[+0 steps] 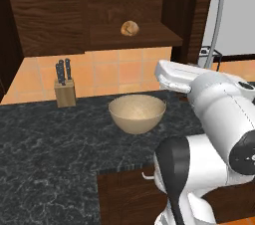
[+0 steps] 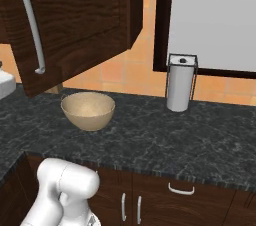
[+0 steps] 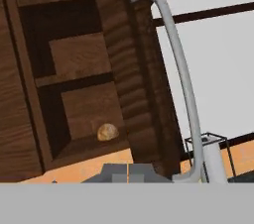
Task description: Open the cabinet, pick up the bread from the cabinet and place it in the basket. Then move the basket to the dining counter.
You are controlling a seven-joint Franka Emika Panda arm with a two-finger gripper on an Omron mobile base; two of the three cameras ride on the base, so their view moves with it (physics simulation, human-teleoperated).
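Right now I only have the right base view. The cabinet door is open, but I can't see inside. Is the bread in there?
Observer: Yes. In the left base view the bread sits on the bottom shelf of the cabinet.
Operator: Where is it relative to the basket?
Observer: Higher up and farther back than the basket, almost straight above it in that view.
Operator: Anything left of the basket?
Observer: A knife block stands to its left, farther back, apart from it.
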